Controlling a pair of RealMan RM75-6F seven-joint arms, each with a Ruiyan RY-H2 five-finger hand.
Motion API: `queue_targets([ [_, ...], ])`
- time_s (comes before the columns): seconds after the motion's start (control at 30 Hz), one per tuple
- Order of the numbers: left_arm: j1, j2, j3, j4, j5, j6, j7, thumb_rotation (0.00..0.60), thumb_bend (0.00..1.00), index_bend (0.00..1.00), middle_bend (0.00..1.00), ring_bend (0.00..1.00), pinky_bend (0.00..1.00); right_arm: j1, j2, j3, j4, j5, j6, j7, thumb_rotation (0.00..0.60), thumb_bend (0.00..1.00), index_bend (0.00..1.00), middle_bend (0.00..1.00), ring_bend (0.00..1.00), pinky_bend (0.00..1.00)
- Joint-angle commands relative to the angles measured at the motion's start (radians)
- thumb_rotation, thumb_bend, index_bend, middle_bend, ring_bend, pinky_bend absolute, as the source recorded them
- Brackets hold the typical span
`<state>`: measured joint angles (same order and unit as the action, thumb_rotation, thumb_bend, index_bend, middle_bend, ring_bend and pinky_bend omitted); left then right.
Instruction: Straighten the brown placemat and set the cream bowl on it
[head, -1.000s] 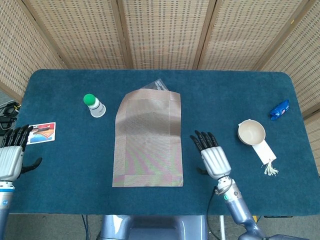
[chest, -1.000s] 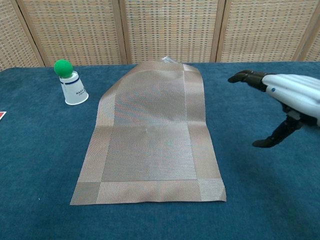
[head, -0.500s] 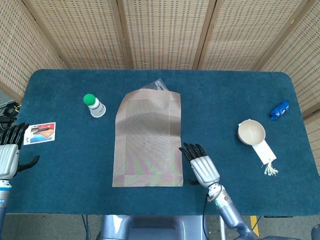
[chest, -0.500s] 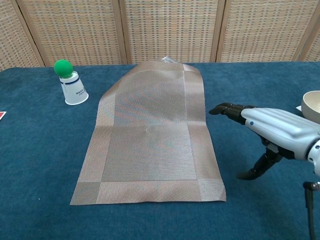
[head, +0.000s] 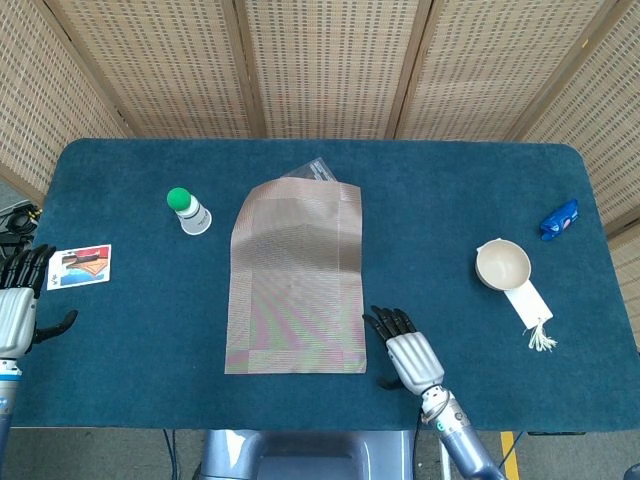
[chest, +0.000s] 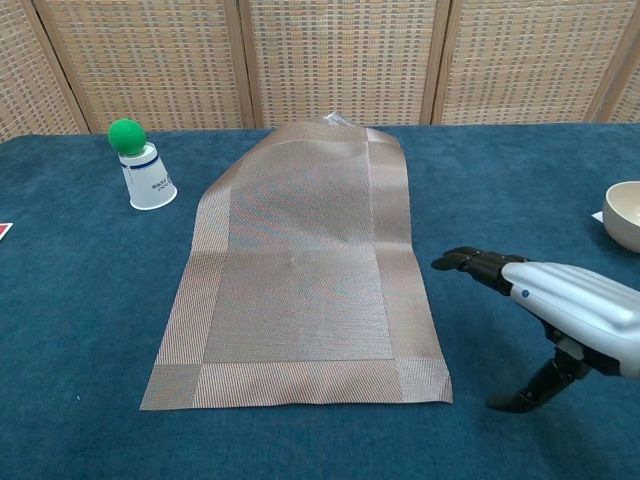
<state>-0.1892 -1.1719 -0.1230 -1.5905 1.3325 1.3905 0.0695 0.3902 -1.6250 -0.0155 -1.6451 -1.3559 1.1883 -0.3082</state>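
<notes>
Right hand (head: 413, 357) slid back toward the brown placemat's (head: 295, 285) near-right corner, fingers spread, empty; pinch that corner low, then tug gently.

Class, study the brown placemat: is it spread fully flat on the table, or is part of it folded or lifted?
Not fully flat. The brown placemat lies spread at its near end, but its far left corner looks turned under, leaving a slanted edge there.

A table covered in deep blue felt (head: 130, 300) stands before a folding screen of woven wicker panels (head: 320, 65) in pale wooden frames (chest: 243, 62). Grey floor (head: 560, 455) shows beyond the table's near edge. The light is even.
</notes>
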Motion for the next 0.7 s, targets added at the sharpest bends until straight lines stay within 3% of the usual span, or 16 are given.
queue_targets([
  [0.03, 0.0, -0.001, 0.001, -0.002, 0.002, 0.003, 0.005, 0.6, 0.25, 0.0, 0.0, 0.0, 0.0, -0.002, -0.018, 0.003, 0.025, -0.001, -0.01, 0.027, 0.6, 0.0, 0.05, 0.0, 0.0, 0.0],
  [0.7, -0.004, -0.006, -0.005, 0.009, -0.018, -0.01, 0.015, 0.6, 0.25, 0.0, 0.0, 0.0, 0.0, -0.003, -0.102, 0.038, 0.101, 0.063, -0.067, 0.06, 0.6, 0.06, 0.05, 0.0, 0.0, 0.0],
])
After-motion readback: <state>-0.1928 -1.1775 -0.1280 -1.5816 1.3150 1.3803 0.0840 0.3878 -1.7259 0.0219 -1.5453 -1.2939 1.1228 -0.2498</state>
